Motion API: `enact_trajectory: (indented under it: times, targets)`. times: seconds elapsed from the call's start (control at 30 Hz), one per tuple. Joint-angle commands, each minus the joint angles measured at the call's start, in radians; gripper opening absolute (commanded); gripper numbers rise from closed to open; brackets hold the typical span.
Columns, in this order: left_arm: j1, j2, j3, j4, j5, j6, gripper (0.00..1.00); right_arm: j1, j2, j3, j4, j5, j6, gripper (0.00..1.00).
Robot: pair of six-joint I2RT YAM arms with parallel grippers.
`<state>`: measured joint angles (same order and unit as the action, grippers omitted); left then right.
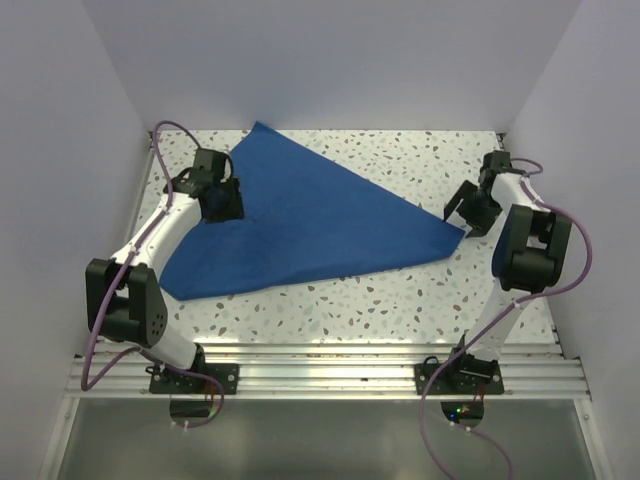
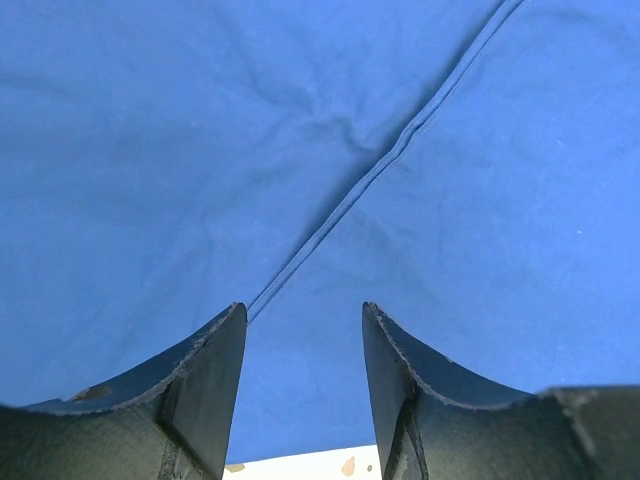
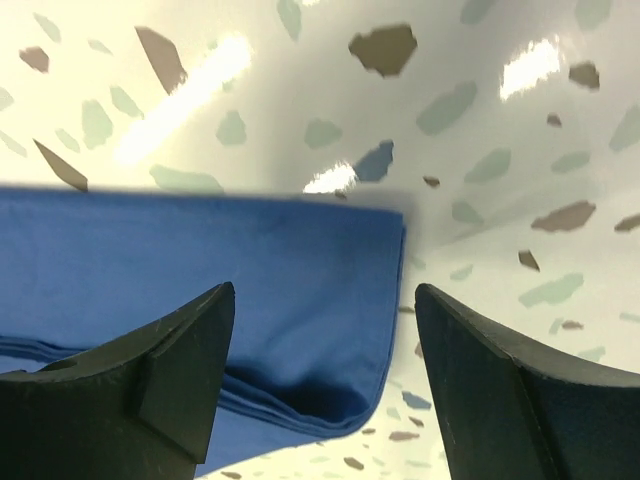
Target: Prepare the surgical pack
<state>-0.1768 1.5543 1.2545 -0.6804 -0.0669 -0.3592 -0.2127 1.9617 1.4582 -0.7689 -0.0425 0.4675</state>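
**Both arms out over the folded drape, jaws empty**

Down at the near edge, the two arm bases sit bolted on the rail (image 1: 330, 365), left and right. Moving out onto the speckled table (image 1: 400, 290), here's the drape (image 1: 310, 225): royal blue, lying flat in a big triangle. One point sits near-left, one reaches out to the right, and the third lies at the far edge.

The left gripper (image 1: 226, 205) hangs above the drape's left side. From its wrist camera, that gripper (image 2: 305, 320) has its jaws parted a moderate way with nothing between them, only blue cloth below. A hem line (image 2: 400, 145) runs diagonally across that cloth, from between the fingers up to the top right.

Over on the right, the right gripper (image 1: 462, 216) is at the drape's right-hand point. Its own camera shows the gripper (image 3: 325, 300) spread wide and holding nothing. The corner of the drape (image 3: 250, 270) lies on the table (image 3: 450, 150) between the two fingers (image 3: 180, 370), layers stacked at the edge. Whether the fingers touch the cloth, I can't tell.
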Motion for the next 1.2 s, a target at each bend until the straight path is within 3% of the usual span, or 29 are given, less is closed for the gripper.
enact_trajectory:
  times: [0.0, 0.27, 0.47, 0.7, 0.8, 0.93, 0.97, 1.07, 1.17]
  targets:
    - [0.008, -0.028, 0.025, -0.021, -0.04, -0.015, 0.54, -0.014, 0.034, 0.004, 0.114, 0.006, -0.021, 0.76]
    - [0.008, -0.043, 0.019, -0.042, -0.066, -0.007, 0.54, -0.034, 0.091, -0.028, 0.177, -0.095, -0.067, 0.71]
    - [0.016, -0.053, 0.002, -0.041, -0.09, -0.012, 0.55, -0.034, 0.088, -0.074, 0.197, -0.145, -0.112, 0.59]
    - [0.017, -0.008, 0.002, -0.038, -0.022, -0.003, 0.54, -0.034, 0.04, -0.119, 0.206, -0.169, -0.118, 0.52]
    - [0.016, 0.013, -0.015, -0.03, 0.036, 0.006, 0.46, -0.036, 0.037, -0.104, 0.192, -0.174, -0.115, 0.41]
    - [0.016, 0.027, -0.041, -0.016, 0.114, 0.017, 0.28, -0.034, 0.011, -0.098, 0.171, -0.169, -0.107, 0.28]
    - [0.016, 0.032, -0.053, -0.013, 0.137, 0.017, 0.25, -0.034, 0.006, -0.093, 0.165, -0.165, -0.105, 0.18]
    - [0.014, 0.056, -0.069, -0.008, 0.162, 0.028, 0.17, -0.031, -0.02, -0.068, 0.137, -0.168, -0.089, 0.01]
    - [0.014, 0.078, -0.098, 0.01, 0.162, 0.028, 0.11, -0.014, -0.07, -0.058, 0.125, -0.187, -0.066, 0.0]
